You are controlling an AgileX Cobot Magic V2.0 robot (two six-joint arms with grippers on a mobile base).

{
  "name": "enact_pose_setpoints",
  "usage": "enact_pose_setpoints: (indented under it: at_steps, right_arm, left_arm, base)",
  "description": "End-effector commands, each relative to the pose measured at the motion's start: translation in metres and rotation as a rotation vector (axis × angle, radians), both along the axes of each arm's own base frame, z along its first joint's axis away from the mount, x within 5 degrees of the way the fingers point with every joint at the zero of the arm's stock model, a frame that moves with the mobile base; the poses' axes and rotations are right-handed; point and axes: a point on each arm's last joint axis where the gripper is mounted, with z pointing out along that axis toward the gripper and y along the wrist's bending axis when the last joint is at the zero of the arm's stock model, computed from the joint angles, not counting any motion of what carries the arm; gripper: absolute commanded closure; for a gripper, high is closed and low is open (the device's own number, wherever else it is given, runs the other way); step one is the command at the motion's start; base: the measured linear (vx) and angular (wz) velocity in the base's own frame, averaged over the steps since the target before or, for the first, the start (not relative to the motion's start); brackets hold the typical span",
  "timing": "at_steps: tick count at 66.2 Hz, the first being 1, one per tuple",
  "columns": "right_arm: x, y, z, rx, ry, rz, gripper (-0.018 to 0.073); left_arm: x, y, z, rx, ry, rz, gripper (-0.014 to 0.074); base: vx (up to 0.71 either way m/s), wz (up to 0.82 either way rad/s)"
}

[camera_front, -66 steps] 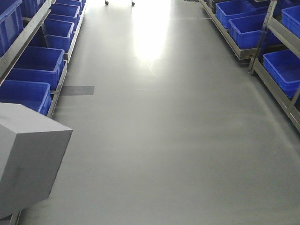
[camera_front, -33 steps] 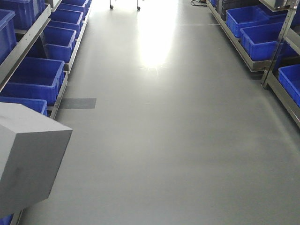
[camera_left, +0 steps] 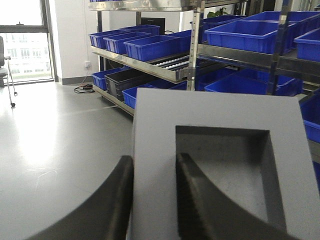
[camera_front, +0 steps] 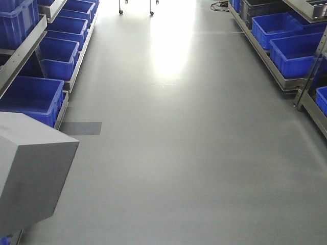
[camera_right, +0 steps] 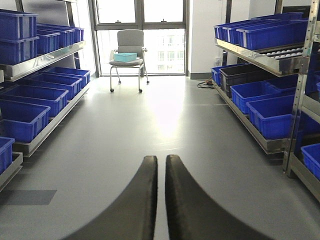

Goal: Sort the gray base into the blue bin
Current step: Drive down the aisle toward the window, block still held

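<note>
Gray base (camera_front: 30, 173) is clear of the floor (camera_front: 194, 153) and fills the lower left of the front view, one corner toward the camera. Your left end effector (camera_left: 154, 160) holds it by one wall. In the left wrist view one finger lies outside the block and the other sits inside the square recess, with the wall pinched between them. Your right end effector (camera_right: 161, 160) carries nothing, and its fingers stand nearly together with only a thin gap.

Step in hand, as judged: carrying the block to a blue bin (camera_front: 30, 109). The nearest one sits on the low shelf (camera_front: 64, 102) at the left edge of the front view, just above the block in the frame. The grip is on a single wall, off the block's middle, so travel smoothly and avoid sharp turns that could twist it loose. Bring the block fully over the bin's rim before you release, and lower it in rather than drop it.

View differences: only the left wrist view shows the recess and the finger placement. The front view shows neither end effector. Only the right wrist view shows the whole chair (camera_right: 127, 45) before the windows (camera_right: 165, 50).
</note>
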Motion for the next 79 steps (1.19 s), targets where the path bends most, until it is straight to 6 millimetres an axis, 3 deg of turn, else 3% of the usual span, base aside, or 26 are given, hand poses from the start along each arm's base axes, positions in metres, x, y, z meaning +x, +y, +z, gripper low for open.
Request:
enact_pose_setpoints:
  at_steps: [1, 79]
  right_arm:
    - [-0.0010, 0.0000, 0.0089, -0.013, -0.091, -0.002, 0.0564]
    - [-0.0010, 0.0000, 0.0089, -0.013, -0.091, -0.002, 0.0564]
  left_arm:
    - [-0.0008, 0.0022, 0.0184, -0.082, -0.096, 0.016, 0.0602]
    - [-0.0008, 0.0022, 0.0184, -0.082, -0.096, 0.016, 0.0602]
  base:
    - [0.39, 0.03]
    - [0.33, -0.01]
